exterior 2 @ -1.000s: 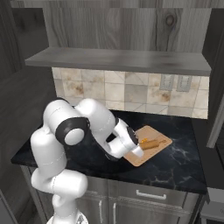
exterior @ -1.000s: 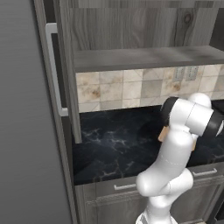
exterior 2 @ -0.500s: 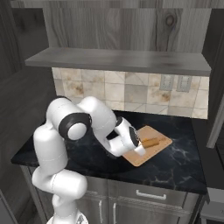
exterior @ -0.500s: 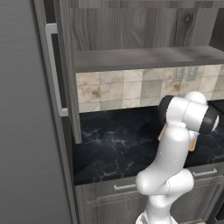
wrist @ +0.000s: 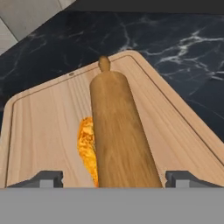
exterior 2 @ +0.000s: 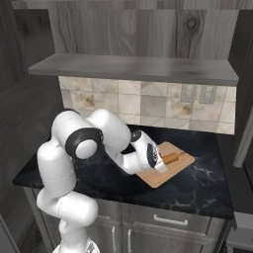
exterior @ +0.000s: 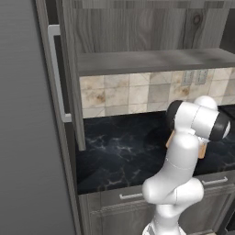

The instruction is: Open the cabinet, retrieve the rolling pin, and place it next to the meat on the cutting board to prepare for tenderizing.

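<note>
The orange-brown rolling pin (wrist: 120,135) lies flat on the light wooden cutting board (wrist: 43,127), right beside an orange piece of meat (wrist: 86,146) on its left. My gripper (wrist: 113,178) hangs low over the pin's near end, open, its fingertips (wrist: 46,178) standing clear on either side. From the right base view the gripper (exterior 2: 158,161) is at the board (exterior 2: 170,174) with the pin (exterior 2: 171,158) just past it. The cabinet (exterior: 137,32) stands open, its door (exterior: 69,78) swung left and its shelf (exterior 2: 133,66) bare.
Under the board runs a black marbled countertop (exterior 2: 197,188), backed by a tiled wall with an outlet (exterior 2: 197,93). Below it are grey drawer fronts (exterior 2: 170,220). A tall grey panel (exterior: 23,137) stands at the left. My white arm (exterior: 183,151) hides most of the board in the left base view.
The jaws are open on either side of the rolling pin, which still rests on the board. The hand stays low over it.
</note>
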{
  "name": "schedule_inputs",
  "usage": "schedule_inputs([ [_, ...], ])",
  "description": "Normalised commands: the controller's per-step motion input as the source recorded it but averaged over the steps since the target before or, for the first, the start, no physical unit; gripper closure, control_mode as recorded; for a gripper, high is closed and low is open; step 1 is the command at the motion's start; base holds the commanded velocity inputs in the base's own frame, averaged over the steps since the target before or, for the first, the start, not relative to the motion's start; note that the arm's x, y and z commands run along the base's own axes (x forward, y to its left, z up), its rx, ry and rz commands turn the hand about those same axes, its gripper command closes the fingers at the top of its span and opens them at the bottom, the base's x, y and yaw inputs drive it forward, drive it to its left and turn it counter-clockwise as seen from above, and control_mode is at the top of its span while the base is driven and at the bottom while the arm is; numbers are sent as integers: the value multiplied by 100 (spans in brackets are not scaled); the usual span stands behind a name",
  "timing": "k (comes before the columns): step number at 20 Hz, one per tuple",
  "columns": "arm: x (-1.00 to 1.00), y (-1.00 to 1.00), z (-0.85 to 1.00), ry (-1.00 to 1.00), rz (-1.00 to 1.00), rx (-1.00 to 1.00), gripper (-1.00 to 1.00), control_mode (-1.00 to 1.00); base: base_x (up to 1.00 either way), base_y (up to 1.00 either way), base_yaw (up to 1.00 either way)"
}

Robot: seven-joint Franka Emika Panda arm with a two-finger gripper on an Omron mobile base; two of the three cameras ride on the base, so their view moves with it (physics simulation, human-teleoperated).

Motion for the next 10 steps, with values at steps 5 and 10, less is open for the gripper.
schedule_inputs([
  [5,-8,4,19,-9,0,0,-100,-100,0,0,0],
  [10,-6,11,24,-5,0,-1,-100,-100,0,0,0],
])
